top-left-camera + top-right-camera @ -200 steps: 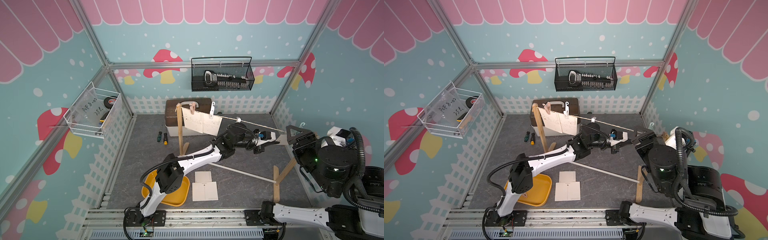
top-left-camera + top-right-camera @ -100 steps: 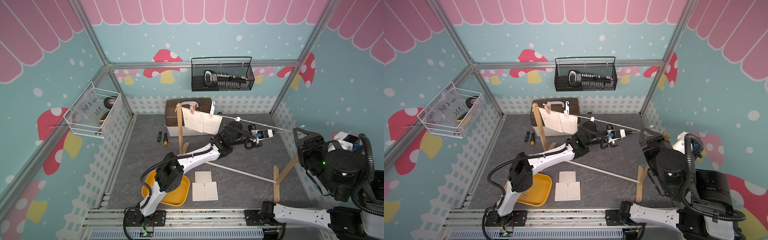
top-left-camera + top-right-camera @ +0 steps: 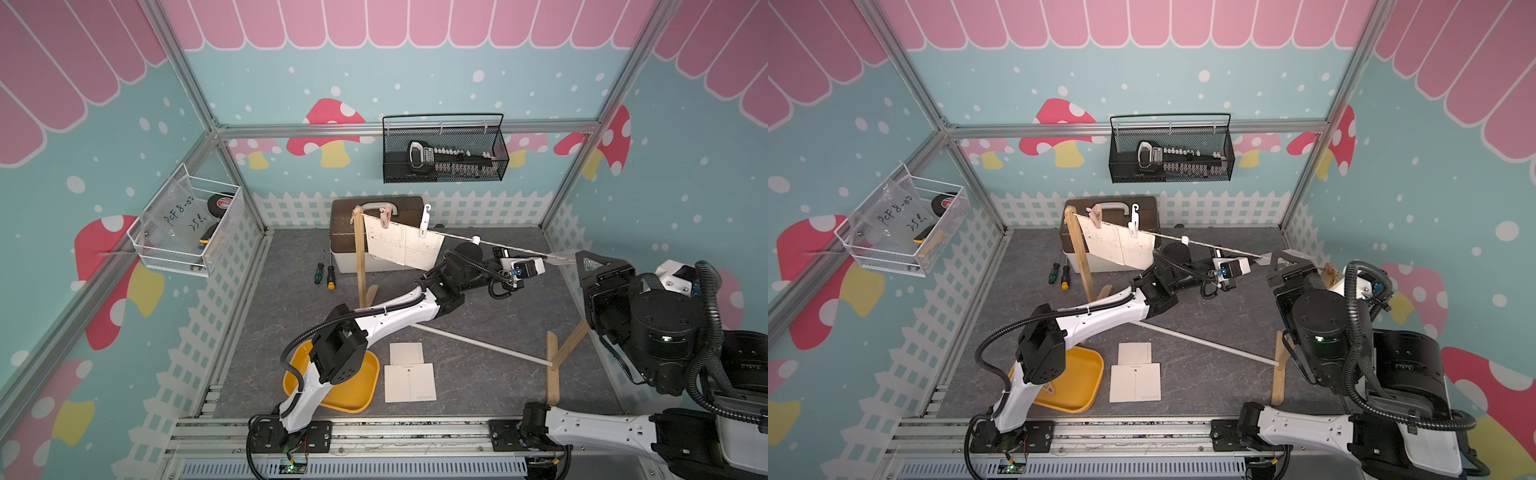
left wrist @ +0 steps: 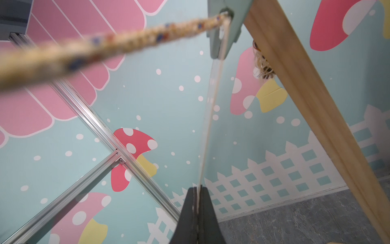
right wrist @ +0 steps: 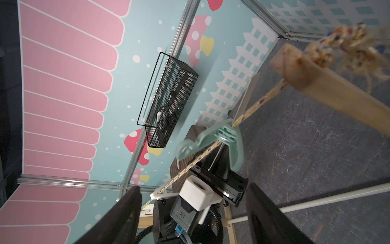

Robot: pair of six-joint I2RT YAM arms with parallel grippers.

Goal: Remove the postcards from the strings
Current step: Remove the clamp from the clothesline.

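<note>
Here, the right gripper (image 5: 193,188) gapes open near the wooden post (image 5: 337,99). The left gripper (image 4: 198,189) is clenched on one postcard (image 4: 207,126), pinned to the string (image 4: 126,40) by a mint peg (image 4: 238,21). Two hanging postcards (image 3: 386,245) sit by the far post (image 3: 360,257); two more postcards (image 3: 409,382) lie on the floor (image 3: 478,299).

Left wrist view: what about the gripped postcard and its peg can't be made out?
- Postcard: edge-on to the left wrist camera, so its print is unseen.
- Green peg: cut off by the frame edge.
- String: blurred, too near the lens.
- Left claw: only its shut tips show, the rest out of frame.
</note>
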